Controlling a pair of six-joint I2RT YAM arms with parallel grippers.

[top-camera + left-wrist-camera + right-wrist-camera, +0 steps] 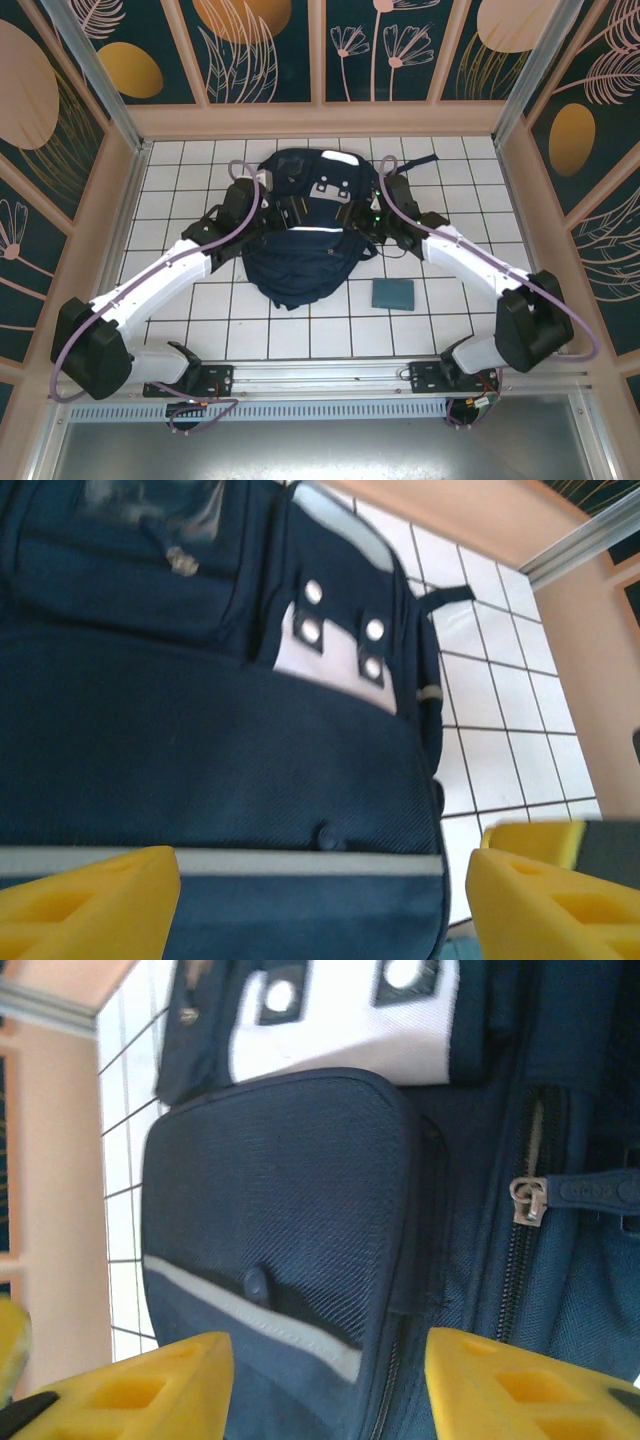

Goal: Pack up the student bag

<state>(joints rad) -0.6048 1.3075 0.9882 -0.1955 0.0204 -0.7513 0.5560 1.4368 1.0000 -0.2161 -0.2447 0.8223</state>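
Student bag [300, 235] flat in the middle of the bench [190, 170], an arm at each side.
Left fingers [268, 208] spread wide, right fingers [373, 216] parted too, both over navy fabric, gripping nothing.

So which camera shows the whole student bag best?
Top external: the student bag lies whole on the tiled table. Left wrist shows its snap patch and grey stripe close up; right wrist, a pocket and zipper pull.
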